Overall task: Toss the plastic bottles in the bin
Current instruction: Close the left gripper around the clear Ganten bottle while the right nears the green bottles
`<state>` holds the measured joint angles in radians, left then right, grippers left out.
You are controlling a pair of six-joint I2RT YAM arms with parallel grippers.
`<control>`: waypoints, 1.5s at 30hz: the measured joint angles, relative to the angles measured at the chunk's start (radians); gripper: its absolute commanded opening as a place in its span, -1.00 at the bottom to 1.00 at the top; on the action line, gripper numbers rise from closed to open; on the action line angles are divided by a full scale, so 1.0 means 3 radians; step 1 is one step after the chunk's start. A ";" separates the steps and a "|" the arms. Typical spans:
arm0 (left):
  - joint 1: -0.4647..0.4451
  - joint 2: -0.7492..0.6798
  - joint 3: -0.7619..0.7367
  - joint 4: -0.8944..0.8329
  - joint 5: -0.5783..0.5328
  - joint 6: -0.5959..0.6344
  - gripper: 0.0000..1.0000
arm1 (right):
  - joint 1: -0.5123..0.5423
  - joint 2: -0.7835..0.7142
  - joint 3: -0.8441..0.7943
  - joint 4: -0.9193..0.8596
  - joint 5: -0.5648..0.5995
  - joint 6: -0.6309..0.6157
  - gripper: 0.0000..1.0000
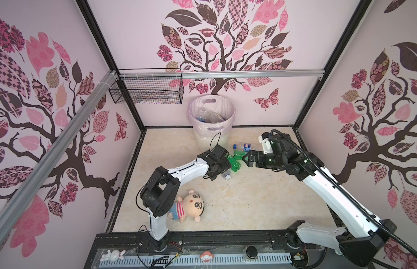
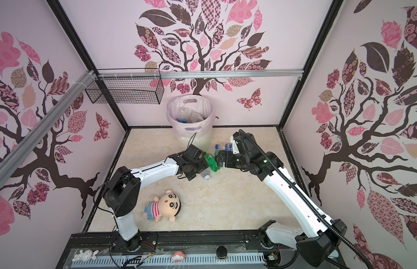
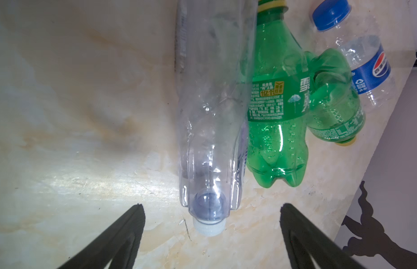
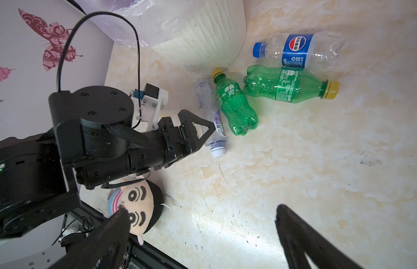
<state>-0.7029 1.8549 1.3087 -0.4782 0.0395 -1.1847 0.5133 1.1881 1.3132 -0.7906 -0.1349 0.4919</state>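
The left gripper was held spread astride the cap end of the clear bottle, left lying near the bin; the right gripper was spread, empty. Pinched there, the bottle could be squirted out and the neighbouring green bottle knocked away.

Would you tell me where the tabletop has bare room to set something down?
The widest bare stretch of table lies between the doll and the right arm. Another lies between the bin and the left wall. By the bin's foot it is crowded: four bottles lie there, the left gripper and right gripper beside them.
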 measured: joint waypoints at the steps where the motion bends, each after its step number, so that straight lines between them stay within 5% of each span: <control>1: -0.0003 0.0011 0.0001 0.0023 0.0000 -0.0001 0.77 | -0.0006 -0.0009 0.0000 -0.0006 -0.0003 -0.0004 0.99; 30: -0.0116 0.0463 0.0287 -0.0158 -0.0366 0.0562 0.52 | -0.0052 -0.0100 -0.0164 -0.0050 -0.0088 -0.0032 0.99; 45: -0.0117 0.0496 0.0285 -0.0149 -0.0340 0.0645 -0.01 | -0.0055 -0.0100 -0.0164 -0.0048 -0.0086 -0.0067 0.99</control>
<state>-0.7380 2.0037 1.3941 -0.5228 -0.0624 -0.9913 0.4969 1.1580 1.2640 -0.8051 -0.1608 0.4717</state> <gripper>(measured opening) 0.521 0.996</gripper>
